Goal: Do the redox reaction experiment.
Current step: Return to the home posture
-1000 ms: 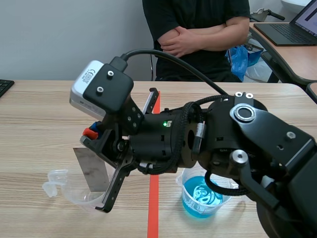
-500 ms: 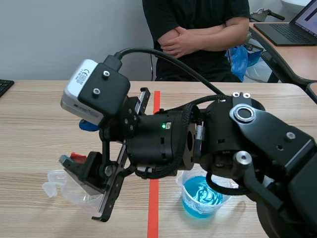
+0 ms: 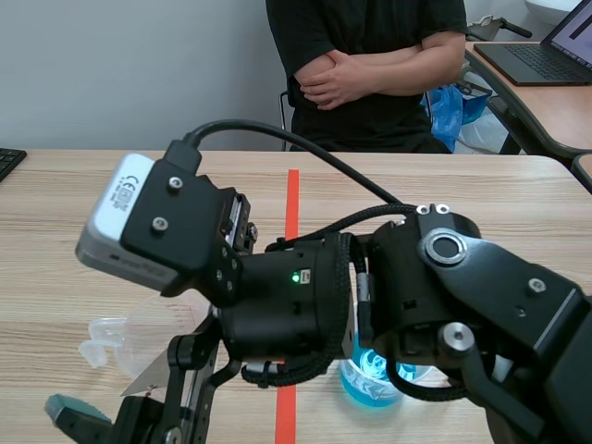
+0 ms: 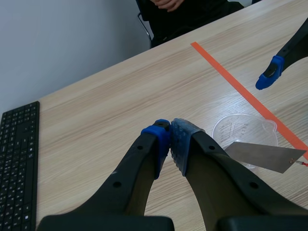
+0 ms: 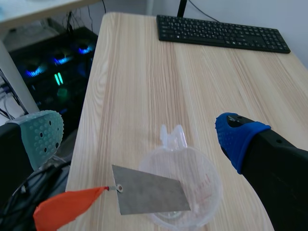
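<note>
Grey sheet (image 5: 151, 195), clear cup (image 5: 211, 185), seemingly blue liquid (image 3: 373, 385)

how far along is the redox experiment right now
Done: the thin grey metal plate rests in the clear plastic cup, which looks empty. In hand: nothing; the right gripper is open above it, the left gripper shut on nothing. Left: pouring the blue liquid into the cup with the plate.

Bright, even room light throughout, with only soft, faint shadows.
</note>
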Robot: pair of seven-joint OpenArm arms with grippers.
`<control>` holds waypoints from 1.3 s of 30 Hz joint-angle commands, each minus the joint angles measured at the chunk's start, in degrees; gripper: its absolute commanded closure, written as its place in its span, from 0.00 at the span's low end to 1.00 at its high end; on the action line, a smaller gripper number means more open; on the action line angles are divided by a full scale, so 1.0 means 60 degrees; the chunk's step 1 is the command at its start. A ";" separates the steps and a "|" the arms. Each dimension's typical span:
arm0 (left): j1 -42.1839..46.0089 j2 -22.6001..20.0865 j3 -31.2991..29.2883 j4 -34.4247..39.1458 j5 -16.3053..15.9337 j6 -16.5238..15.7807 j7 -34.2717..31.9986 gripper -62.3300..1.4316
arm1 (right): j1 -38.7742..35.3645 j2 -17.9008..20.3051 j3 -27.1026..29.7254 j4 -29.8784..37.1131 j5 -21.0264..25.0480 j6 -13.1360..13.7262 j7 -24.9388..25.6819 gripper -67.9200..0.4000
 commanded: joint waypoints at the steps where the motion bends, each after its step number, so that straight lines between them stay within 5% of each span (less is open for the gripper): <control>1: 0.0022 0.0044 -0.0084 0.0058 -0.0124 -0.0011 -0.0098 0.91 | 0.0157 0.0106 0.0087 0.0273 0.0481 -0.0040 0.0215 0.00; 11: 0.0025 0.0044 -0.0084 0.0058 -0.0124 -0.0011 -0.0051 0.91 | -0.0463 0.0583 0.2040 0.0951 0.1253 -0.0911 0.0168 0.00; 22: 0.0025 -0.0153 -0.0073 0.0058 -0.0135 -0.0011 -0.0022 0.91 | -0.2211 0.0688 0.5821 0.2149 0.1989 -0.0973 -0.0364 0.00; 32: 0.0018 -0.1198 0.1042 0.0058 -0.0178 -0.0011 -0.0029 0.89 | -0.4258 0.0685 0.8652 0.3016 0.2514 -0.0969 -0.0612 0.00; 35: -0.0219 -0.1362 0.1668 0.0058 -0.0171 -0.0011 -0.0026 0.71 | -0.4772 0.0685 0.9286 0.3268 0.2528 -0.0969 -0.0619 0.00; 39: -0.0721 -0.1384 0.2317 0.0058 -0.0178 -0.0011 -0.0026 0.21 | -0.5362 0.0685 0.9963 0.3523 0.2597 -0.0969 -0.0652 0.00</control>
